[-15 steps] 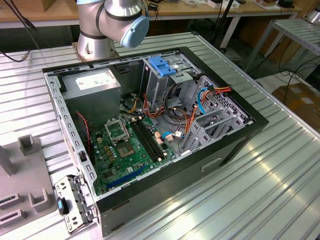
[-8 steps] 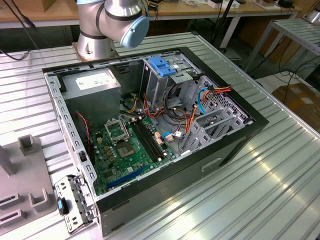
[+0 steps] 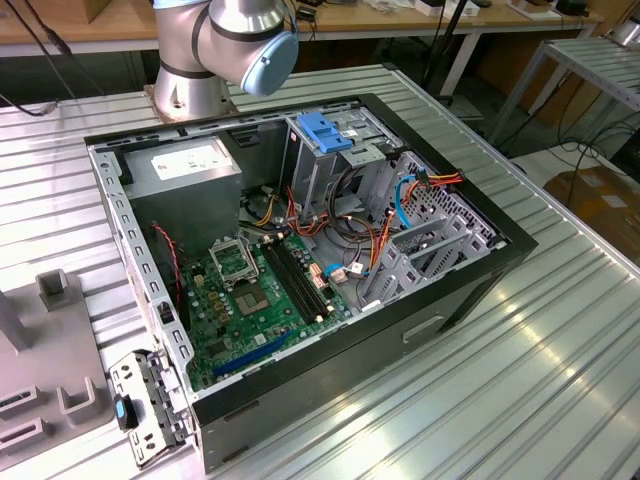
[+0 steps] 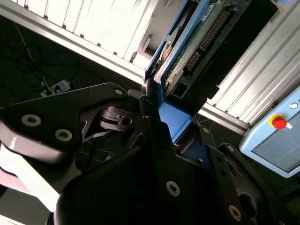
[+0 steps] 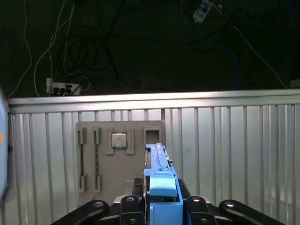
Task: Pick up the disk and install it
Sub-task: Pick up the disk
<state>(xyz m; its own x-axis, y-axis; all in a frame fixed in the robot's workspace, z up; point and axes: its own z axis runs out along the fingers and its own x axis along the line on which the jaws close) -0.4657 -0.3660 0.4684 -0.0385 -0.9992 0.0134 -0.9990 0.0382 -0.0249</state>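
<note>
My gripper (image 5: pixel 161 199) is shut on the disk (image 5: pixel 159 161), which stands on edge between the black fingers, its blue side rail (image 5: pixel 162 185) facing the camera. In the second wrist view the gripper (image 4: pixel 164 124) clamps the same disk (image 4: pixel 197 42); its green circuit-board side and blue rail (image 4: pixel 171 112) show. Beyond the disk in the first wrist view lies a grey fixture plate (image 5: pixel 91 159) on the ribbed metal table. The open computer case (image 3: pixel 480 290) lies on its side in the exterior view, with a blue latch (image 3: pixel 325 130) on top of its grey drive cage.
Inside the case are a green motherboard (image 3: pixel 250 290), a grey power supply box (image 3: pixel 185 165) and loose cables (image 3: pixel 350 200). The arm's base (image 3: pixel 225 40) stands behind the case. A grey fixture (image 3: pixel 50 370) sits at the exterior view's left. A pendant with a red button (image 4: pixel 280 123) lies nearby.
</note>
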